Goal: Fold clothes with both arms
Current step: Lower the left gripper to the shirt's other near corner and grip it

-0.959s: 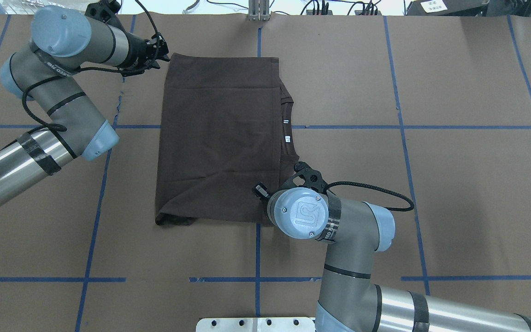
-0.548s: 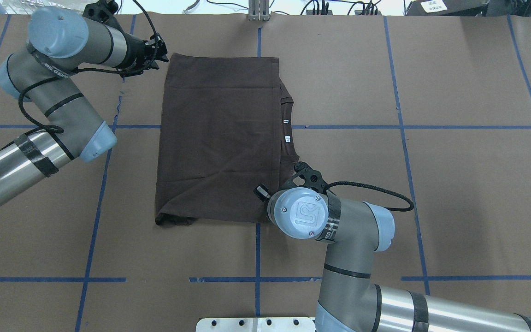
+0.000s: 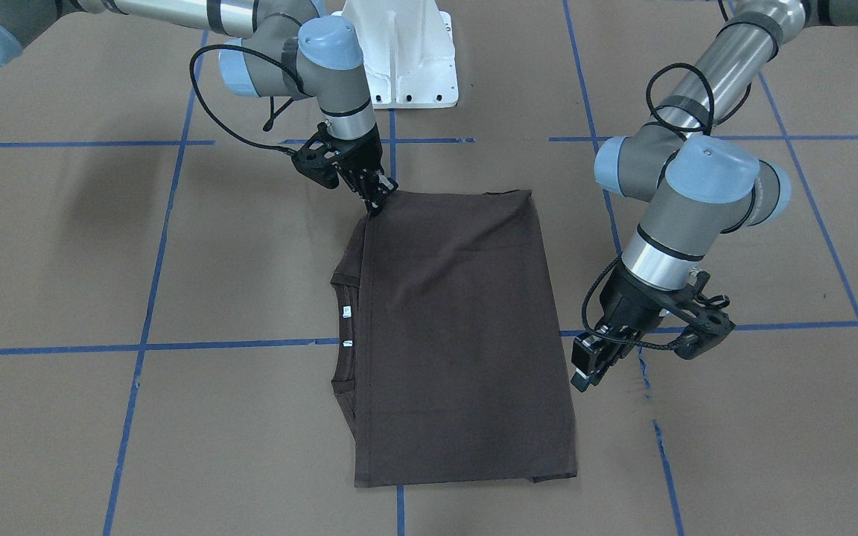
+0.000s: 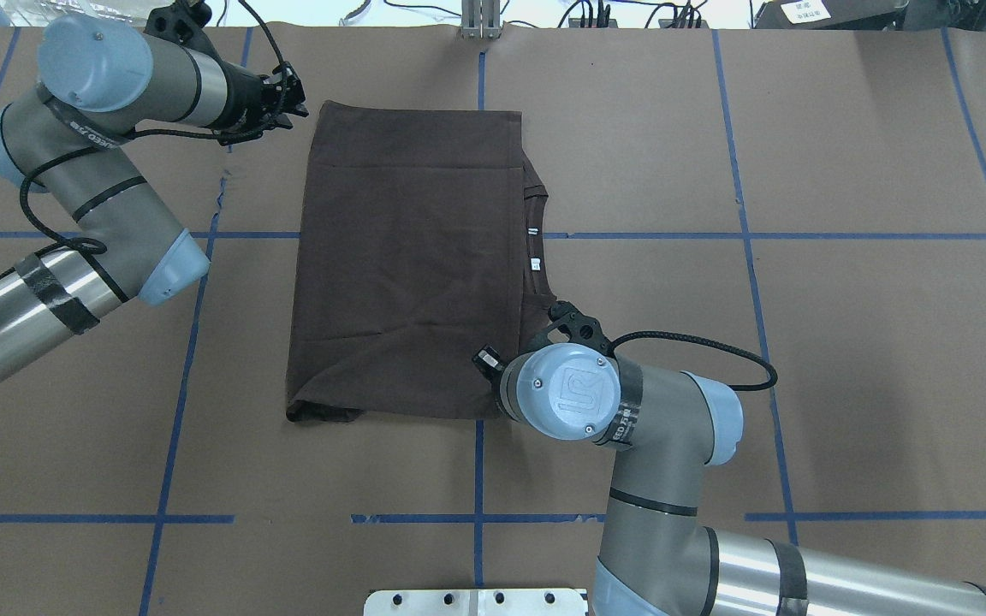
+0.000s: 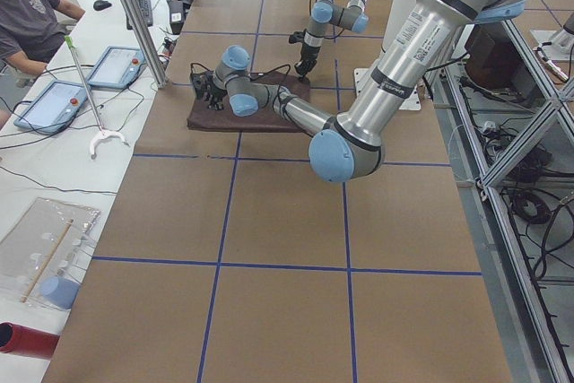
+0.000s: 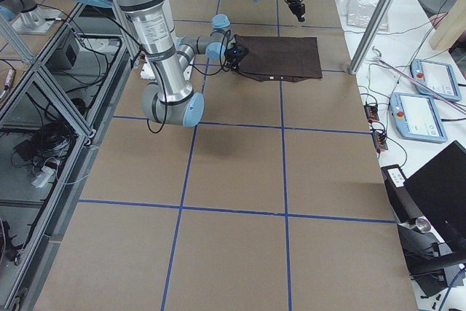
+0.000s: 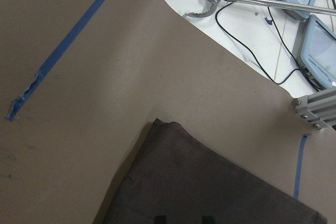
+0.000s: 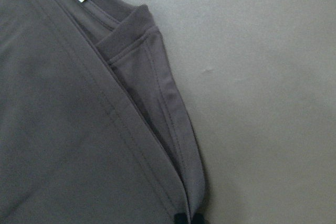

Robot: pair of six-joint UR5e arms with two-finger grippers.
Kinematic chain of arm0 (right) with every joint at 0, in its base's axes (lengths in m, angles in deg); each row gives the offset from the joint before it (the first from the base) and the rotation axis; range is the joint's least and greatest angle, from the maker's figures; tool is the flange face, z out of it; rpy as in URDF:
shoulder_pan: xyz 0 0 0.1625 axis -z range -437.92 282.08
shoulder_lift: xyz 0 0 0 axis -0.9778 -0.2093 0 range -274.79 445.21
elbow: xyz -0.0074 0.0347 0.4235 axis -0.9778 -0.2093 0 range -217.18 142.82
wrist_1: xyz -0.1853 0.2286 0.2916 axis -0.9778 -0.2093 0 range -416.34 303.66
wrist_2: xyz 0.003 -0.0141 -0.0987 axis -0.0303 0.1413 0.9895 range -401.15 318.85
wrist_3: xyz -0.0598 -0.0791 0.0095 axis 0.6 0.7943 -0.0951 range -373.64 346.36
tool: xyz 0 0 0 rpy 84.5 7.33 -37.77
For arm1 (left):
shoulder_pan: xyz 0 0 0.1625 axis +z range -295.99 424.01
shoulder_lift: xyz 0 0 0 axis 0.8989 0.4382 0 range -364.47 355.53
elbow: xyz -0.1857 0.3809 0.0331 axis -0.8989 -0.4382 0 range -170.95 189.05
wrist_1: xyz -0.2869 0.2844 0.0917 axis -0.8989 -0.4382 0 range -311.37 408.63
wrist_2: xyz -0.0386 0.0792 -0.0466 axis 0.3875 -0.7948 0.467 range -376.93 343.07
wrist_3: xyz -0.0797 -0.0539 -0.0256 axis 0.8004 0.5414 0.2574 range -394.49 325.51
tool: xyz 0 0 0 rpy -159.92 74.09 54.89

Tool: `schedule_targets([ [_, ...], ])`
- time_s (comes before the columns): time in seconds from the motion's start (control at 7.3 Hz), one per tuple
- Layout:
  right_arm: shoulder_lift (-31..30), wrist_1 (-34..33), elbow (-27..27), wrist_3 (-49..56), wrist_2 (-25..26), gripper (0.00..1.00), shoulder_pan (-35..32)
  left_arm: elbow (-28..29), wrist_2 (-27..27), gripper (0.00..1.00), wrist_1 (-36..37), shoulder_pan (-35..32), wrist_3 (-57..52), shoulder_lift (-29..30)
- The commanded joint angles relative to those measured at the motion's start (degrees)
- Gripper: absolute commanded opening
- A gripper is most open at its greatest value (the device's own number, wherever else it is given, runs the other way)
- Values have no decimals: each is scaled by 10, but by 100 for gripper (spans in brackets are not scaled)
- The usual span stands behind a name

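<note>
The dark grey-brown T-shirt [image 4: 412, 257] lies folded into a flat rectangle at the table's middle, its collar and white labels [image 3: 345, 313] showing on one long side. My left gripper [image 3: 587, 372] hangs just off the shirt's far corner and touches no cloth. In the left wrist view its fingertips [image 7: 160, 219] stand apart, so it is open, with the shirt corner [image 7: 163, 127] ahead. My right gripper [image 3: 378, 202] sits at the near collar-side corner. In the right wrist view it [image 8: 189, 219] is shut on the folded edge. From overhead its own wrist [image 4: 566, 393] hides it.
The white pedestal [image 3: 399, 52] stands at the robot's side of the table. Blue tape lines [image 4: 480, 479] cross the brown paper. Beyond the far edge lie tablets [image 5: 54, 100] and a metal grabber tool [image 7: 252, 1]. A person [image 5: 27, 6] sits there.
My left gripper has barely moved, still just off the shirt's far corner. My right wrist has shifted slightly. The shirt lies as before.
</note>
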Motion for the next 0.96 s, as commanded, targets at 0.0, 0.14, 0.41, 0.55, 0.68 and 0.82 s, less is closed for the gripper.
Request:
schedule_targets([
  [0.0, -57, -12, 78, 0, -8, 0, 8, -61, 3, 35, 9, 3, 31, -30],
  [0.14, -74, -48, 123, -1, -6, 0, 26, -104, 15, 35, 21, 24, 45, -51],
  [0.41, -94, -101, 184, -6, 1, 0, 66, -249, 9, 38, 46, 104, 60, -154],
  [0.55, -111, -101, 199, -6, 1, 0, 68, -322, -30, 39, 57, 169, 97, -217],
  [0.68, -116, -101, 200, -5, 1, 0, 70, -368, -89, 42, 68, 243, 121, -272],
  [0.82, -117, -102, 201, -5, 1, 0, 70, -384, -122, 42, 98, 299, 171, -277],
])
